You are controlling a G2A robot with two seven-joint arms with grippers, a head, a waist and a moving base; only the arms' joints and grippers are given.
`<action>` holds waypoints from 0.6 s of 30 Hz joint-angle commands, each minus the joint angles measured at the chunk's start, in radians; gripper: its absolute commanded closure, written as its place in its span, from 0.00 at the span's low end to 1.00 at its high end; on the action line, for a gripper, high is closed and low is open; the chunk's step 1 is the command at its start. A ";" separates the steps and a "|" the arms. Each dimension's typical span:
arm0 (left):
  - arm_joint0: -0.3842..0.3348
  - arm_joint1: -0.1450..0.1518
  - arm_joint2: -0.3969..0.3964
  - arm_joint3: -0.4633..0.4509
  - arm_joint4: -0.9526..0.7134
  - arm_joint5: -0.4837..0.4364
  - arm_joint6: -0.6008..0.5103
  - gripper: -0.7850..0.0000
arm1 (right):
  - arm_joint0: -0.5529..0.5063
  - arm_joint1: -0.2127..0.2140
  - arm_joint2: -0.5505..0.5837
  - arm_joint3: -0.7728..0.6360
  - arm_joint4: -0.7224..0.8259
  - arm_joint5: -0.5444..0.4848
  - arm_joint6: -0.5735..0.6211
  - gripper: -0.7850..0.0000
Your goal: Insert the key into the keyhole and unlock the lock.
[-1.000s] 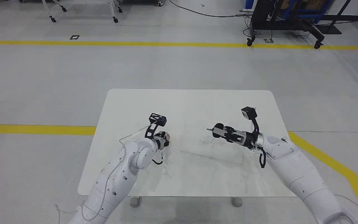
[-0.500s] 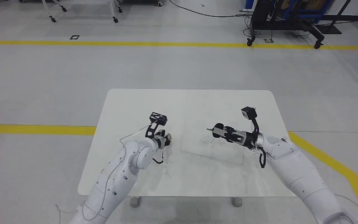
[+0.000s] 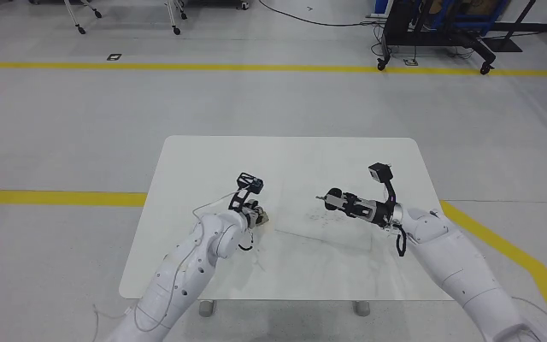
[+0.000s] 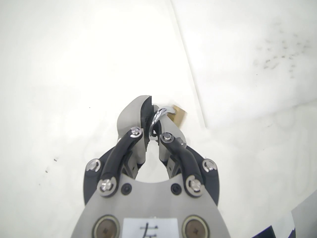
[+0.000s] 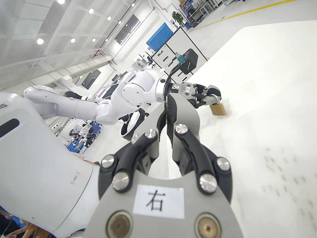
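Note:
A brass padlock (image 3: 261, 217) hangs just above the white table (image 3: 291, 158), left of its middle. My left gripper (image 3: 254, 213) is shut on its silver shackle (image 4: 158, 115), and the brass body (image 4: 179, 116) sticks out past the fingertips. In the right wrist view the padlock (image 5: 218, 109) dangles from the left gripper (image 5: 211, 96), keyhole end down. My right gripper (image 3: 332, 200) hovers right of centre, pointing at the padlock across a gap. It is shut on the key, whose thin tip (image 3: 319, 198) pokes out. The right gripper (image 5: 170, 101) hides the rest of the key between its pressed fingers.
A thin raised seam (image 4: 188, 63) crosses the tabletop between the two grippers. Dark scuff marks (image 4: 281, 55) dot the surface under the right arm. Bare table lies beyond both grippers toward the far edge (image 3: 291, 138).
My left arm has carried the padlock a little to the right, closer to the right gripper. The right arm has kept still.

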State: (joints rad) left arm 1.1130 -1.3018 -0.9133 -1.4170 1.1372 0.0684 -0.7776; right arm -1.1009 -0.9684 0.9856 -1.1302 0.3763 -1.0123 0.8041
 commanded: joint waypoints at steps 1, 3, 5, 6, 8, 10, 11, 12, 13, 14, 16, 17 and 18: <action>0.003 -0.001 -0.002 -0.002 -0.001 0.002 0.010 1.00 | 0.000 0.000 0.000 0.000 0.000 0.000 0.000 1.00; 0.006 0.000 -0.008 -0.009 0.005 0.002 0.011 1.00 | 0.000 0.000 0.000 0.000 0.000 0.000 0.000 1.00; 0.019 0.001 -0.027 -0.030 -0.012 0.001 0.037 1.00 | 0.000 0.000 0.000 0.000 0.000 0.000 0.000 1.00; 0.024 0.002 -0.034 -0.035 -0.019 0.001 0.047 1.00 | 0.000 0.000 0.000 0.000 0.000 0.000 0.000 1.00; 0.044 0.004 -0.066 -0.062 -0.078 -0.009 0.091 1.00 | 0.000 0.000 0.000 0.000 0.000 0.000 0.000 1.00; 0.065 0.007 -0.099 -0.093 -0.131 -0.031 0.135 1.00 | 0.000 0.000 0.000 0.000 0.000 0.000 0.000 1.00; 0.077 0.009 -0.113 -0.110 -0.141 -0.048 0.156 1.00 | 0.000 0.000 0.000 0.000 0.000 0.000 0.000 1.00; 0.089 0.013 -0.125 -0.135 -0.136 -0.069 0.184 1.00 | 0.000 0.000 0.000 0.000 0.000 0.000 0.000 1.00; 0.104 0.016 -0.131 -0.158 -0.126 -0.096 0.206 1.00 | 0.000 0.000 0.000 0.000 0.000 0.000 0.000 1.00; 0.117 0.021 -0.130 -0.190 -0.088 -0.138 0.233 1.00 | 0.000 0.000 0.000 0.000 0.000 0.000 0.000 1.00; 0.117 0.021 -0.130 -0.190 -0.088 -0.138 0.233 1.00 | 0.000 0.000 0.000 0.000 0.000 0.000 0.000 1.00; 0.117 0.021 -0.130 -0.190 -0.088 -0.138 0.233 1.00 | 0.000 0.000 0.000 0.000 0.000 0.000 0.000 1.00; 0.117 0.021 -0.130 -0.190 -0.088 -0.138 0.233 1.00 | 0.000 0.000 0.000 0.000 0.000 0.000 0.000 1.00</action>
State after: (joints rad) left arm 1.2305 -1.2802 -1.0438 -1.6089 1.0512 -0.0774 -0.5431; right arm -1.1009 -0.9684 0.9856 -1.1302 0.3763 -1.0123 0.8041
